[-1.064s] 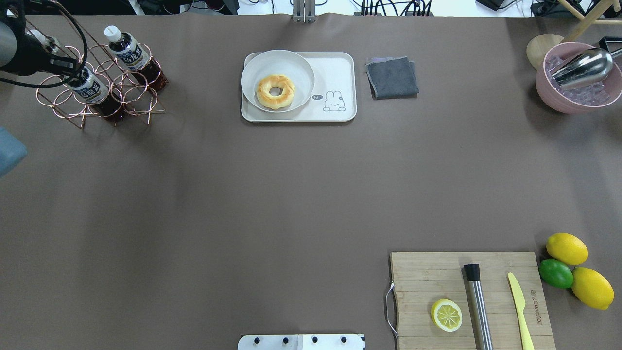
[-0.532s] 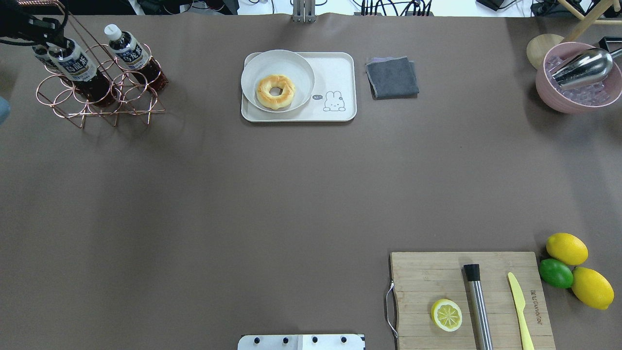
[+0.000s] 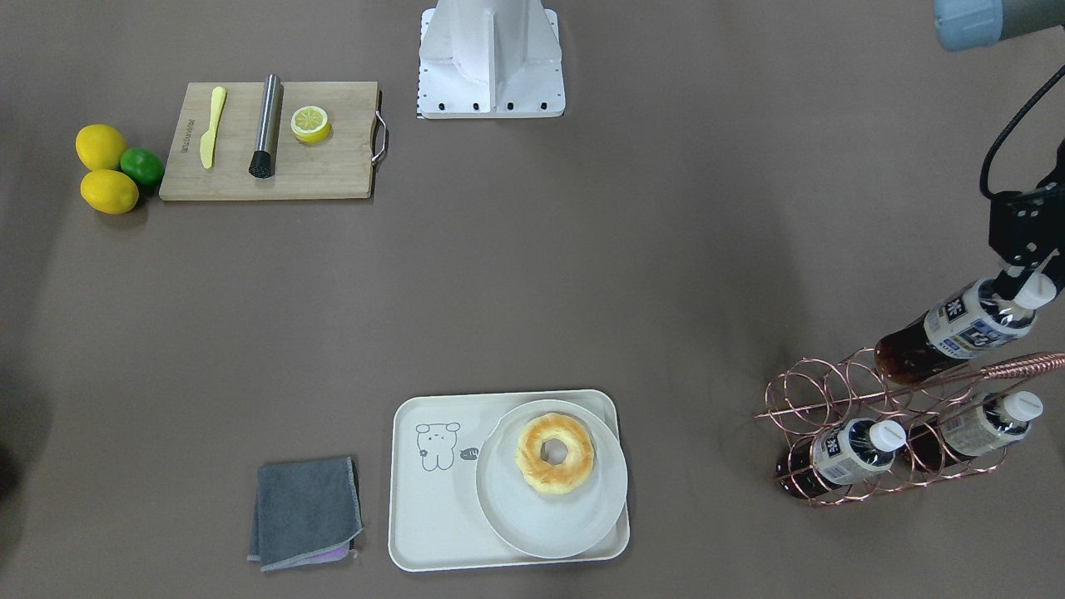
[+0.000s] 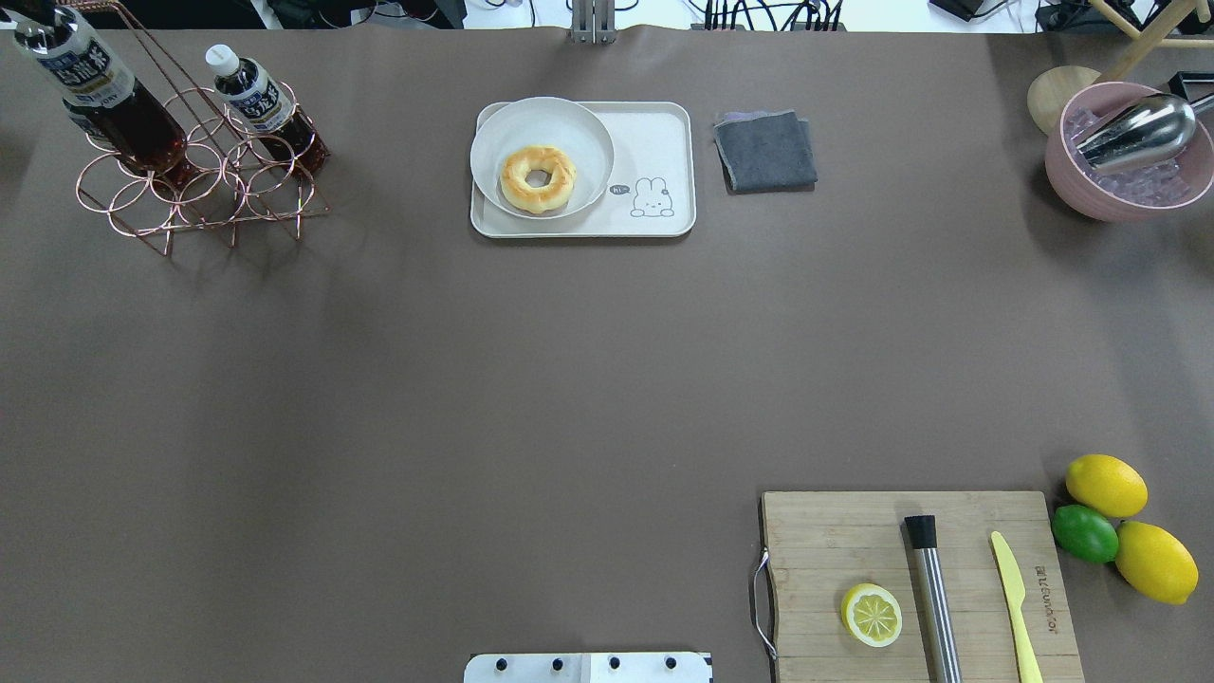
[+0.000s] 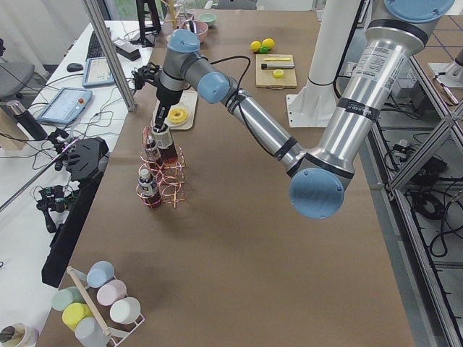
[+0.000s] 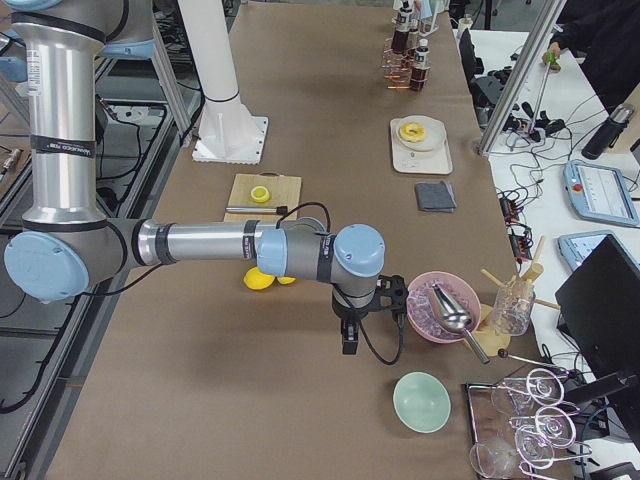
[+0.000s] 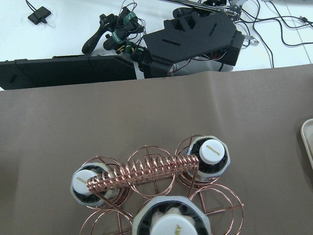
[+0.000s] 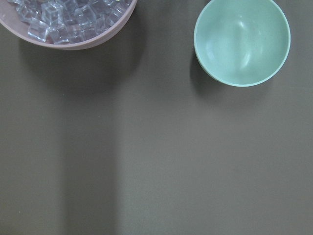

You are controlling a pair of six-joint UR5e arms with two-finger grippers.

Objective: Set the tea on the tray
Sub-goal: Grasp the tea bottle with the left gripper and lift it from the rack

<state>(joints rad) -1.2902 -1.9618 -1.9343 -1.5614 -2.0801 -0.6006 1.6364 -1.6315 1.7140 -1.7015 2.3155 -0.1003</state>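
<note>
Robotics lab: left-end view shows teach pendant (image 5: 64,106) at 9 o'clock, aluminium frame post (image 5: 108,54) at 10; left wrist view, loose wiring (image 7: 122,36) at 11.

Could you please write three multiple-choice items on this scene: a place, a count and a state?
1. Where does the plate with the doughnut sit? A on the tray B on the cutting board C on the cloth
2. How many bottles are in view? A two B three C four
3. What is the left gripper doing? A hanging open B shut on the tea at its cap C shut on a lemon
1 A, it rests on the tray; 2 B, the tea plus two in the wire rack; 3 B, it clamps the white cap.
</note>
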